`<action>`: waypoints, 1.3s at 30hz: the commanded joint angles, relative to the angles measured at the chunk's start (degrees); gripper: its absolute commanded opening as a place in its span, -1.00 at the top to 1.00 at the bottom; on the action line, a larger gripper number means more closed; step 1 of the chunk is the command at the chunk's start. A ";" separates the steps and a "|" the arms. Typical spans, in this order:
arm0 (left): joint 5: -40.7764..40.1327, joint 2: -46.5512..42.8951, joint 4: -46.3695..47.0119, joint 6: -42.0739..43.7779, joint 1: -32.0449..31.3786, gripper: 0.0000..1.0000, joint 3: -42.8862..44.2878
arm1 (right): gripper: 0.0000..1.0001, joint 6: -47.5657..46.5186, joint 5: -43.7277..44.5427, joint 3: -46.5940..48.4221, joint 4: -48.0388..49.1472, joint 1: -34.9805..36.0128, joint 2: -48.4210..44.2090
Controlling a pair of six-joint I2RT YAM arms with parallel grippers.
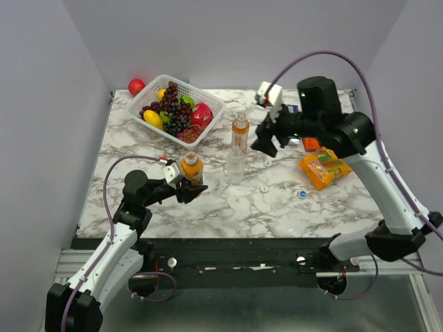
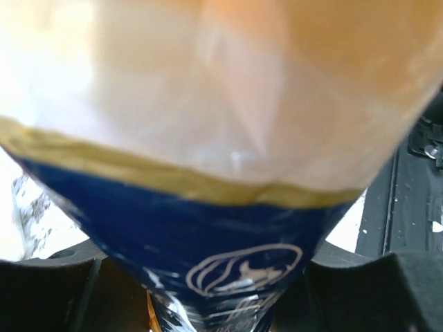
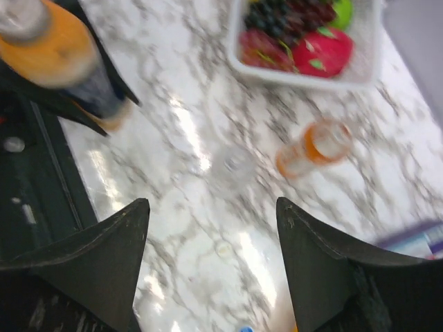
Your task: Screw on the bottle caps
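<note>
Top external | L gripper (image 1: 194, 188) clamping orange btl (image 1: 192, 168) upright, near-left above table (image 1: 208, 211) | R gripper (image 1: 268, 146) hanging raised, jaws apart, empty | white cap (image 1: 268, 163) lying loose below it | tip: dropping straight down, pinching cap rim evenly, holding it level for threading

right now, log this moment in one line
left gripper: shut on orange bottle | right gripper: open, empty, above table | blue cap: on table

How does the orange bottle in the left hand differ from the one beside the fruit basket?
The left hand grips the near orange bottle; the far orange bottle stands free. The near bottle shows a dark blue label band, the far one an orange band. Both are upright.
</note>
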 commanded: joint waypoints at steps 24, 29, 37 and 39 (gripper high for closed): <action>-24.51 -2.59 -20.20 6.20 -2.43 1.00 5.43 | -0.29 -52.83 -7.39 -48.19 15.75 -13.24 6.86; -25.84 -1.97 -20.39 7.78 -3.22 1.00 5.87 | -0.28 -53.55 -8.53 -48.55 16.81 -13.24 10.29; -25.58 -1.18 -19.95 7.26 -3.49 1.00 5.52 | -0.22 -54.60 -7.92 -48.10 16.54 -12.80 12.93; -25.66 -1.27 -19.69 7.34 -3.75 1.00 5.35 | -0.21 -54.87 -7.48 -48.37 16.81 -12.71 13.46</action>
